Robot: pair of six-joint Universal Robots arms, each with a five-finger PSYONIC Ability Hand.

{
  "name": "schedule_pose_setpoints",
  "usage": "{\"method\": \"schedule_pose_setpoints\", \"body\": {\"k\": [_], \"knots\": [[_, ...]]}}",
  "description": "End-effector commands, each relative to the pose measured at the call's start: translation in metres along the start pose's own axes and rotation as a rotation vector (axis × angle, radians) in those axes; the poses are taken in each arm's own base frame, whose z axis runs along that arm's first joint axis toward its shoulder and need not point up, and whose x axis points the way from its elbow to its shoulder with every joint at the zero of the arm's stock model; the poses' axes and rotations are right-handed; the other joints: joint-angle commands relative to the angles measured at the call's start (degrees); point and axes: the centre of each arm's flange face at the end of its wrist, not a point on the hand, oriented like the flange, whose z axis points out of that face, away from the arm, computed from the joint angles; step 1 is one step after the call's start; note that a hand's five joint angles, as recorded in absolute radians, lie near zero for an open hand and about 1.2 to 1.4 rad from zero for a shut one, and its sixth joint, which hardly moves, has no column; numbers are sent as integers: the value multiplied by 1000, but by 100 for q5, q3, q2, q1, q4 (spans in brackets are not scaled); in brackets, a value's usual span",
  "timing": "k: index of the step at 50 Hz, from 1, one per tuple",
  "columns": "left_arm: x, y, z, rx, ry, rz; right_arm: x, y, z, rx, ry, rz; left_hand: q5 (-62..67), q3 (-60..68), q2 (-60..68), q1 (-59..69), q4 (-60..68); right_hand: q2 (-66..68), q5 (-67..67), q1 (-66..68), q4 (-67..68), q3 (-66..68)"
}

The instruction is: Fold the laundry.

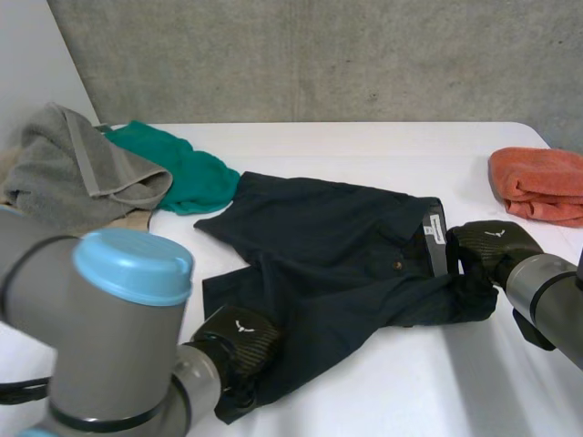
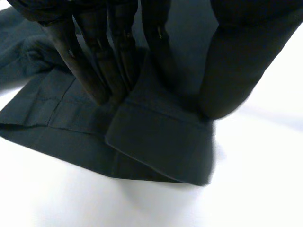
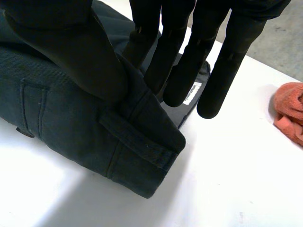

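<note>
Dark shorts (image 1: 337,241) lie mid-way across the surface (image 1: 392,391), long axis spanning both hands: the left hand (image 1: 239,344) pinches a leg hem by the near edge, and the right hand (image 1: 492,244) pinches the waistband end toward the right edge.

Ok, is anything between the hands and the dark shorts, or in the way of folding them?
Nothing visible. The left hand pinches a leg hem of the dark shorts, the right hand the waistband. The green cloth lies by their far corner, the orange towel apart.
</note>
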Motion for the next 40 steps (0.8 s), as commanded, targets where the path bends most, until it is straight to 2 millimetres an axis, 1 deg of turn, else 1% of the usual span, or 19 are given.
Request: {"method": "schedule_pose_setpoints", "body": {"k": [1,4,7,12,13,16,17,19,20,23,24,27,31,32,35,36,38,39,40], "knots": [[-1,1,20,10,-58,25,7,-3,-4,0,18,4,3610,3606,3535,3355,3592,1243,1154,1533,1140,1175],[2,1,19,25,-56,37,6,-3,-8,-11,5,-14,3610,3606,3535,3355,3592,1243,1154,1533,1140,1175],[1,1,17,23,-55,46,1,-2,-15,-33,-34,-89,3610,3606,3535,3355,3592,1243,1154,1533,1140,1175],[0,0,1,12,-23,82,-5,1,-35,-93,-132,-316,3610,3606,3535,3355,3592,1243,1154,1533,1140,1175],[1,2,-8,-5,1,114,-5,4,-42,-130,-168,-409,3610,3606,3535,3355,3592,1243,1154,1533,1140,1175],[2,6,-20,-42,40,166,-5,18,-57,-237,-255,-554,3610,3606,3535,3355,3592,1243,1154,1533,1140,1175],[2,8,-26,-67,59,200,-6,28,-68,-314,-331,-648,3610,3606,3535,3355,3592,1243,1154,1533,1140,1175],[0,9,-29,-82,67,222,-6,35,-76,-369,-401,-724,3610,3606,3535,3355,3592,1243,1154,1533,1140,1175],[-3,9,-30,-97,68,239,-5,38,-76,-374,-428,-779,3610,3606,3535,3355,3592,1243,1154,1533,1140,1175],[-10,6,-28,-99,48,252,-4,35,-68,-332,-382,-766,3610,3606,3535,3355,3592,1243,1154,1533,1140,1175],[-14,1,-25,-86,28,255,-4,32,-60,-305,-348,-731,3610,3606,3535,3355,3592,1243,1154,1533,1140,1175],[-21,-9,-18,-54,-6,261,-5,29,-48,-281,-313,-676,3610,3606,3535,3355,3592,1243,1154,1533,1140,1175],[-38,-32,2,19,-90,251,-9,23,-37,-253,-285,-599,3610,3606,3535,3355,3592,1243,1154,1533,1140,1175],[-48,-43,10,59,-125,241,-10,17,-31,-229,-268,-573,3610,3606,3535,3355,3592,1243,1154,1533,1140,1175],[-62,-61,23,134,-172,232,-7,6,-18,-160,-213,-528,3610,3606,3535,3355,3592,1243,1154,1533,1140,1175],[-71,-75,32,193,-205,238,-4,-3,-6,-105,-169,-494,3610,3606,3535,3355,3592,1243,1154,1533,1140,1175],[-80,-89,43,254,-242,252,0,-12,6,-49,-112,-462,3610,3606,3535,3355,3592,1243,1154,1533,1140,1175],[-90,-103,54,312,-286,264,3,-17,12,-18,-79,-447,3610,3606,3535,3355,3592,1243,1154,1533,1140,1175],[-96,-111,59,342,-311,272,6,-26,22,33,-23,-422,3610,3606,3535,3355,3592,1243,1154,1533,1140,1175]]}}
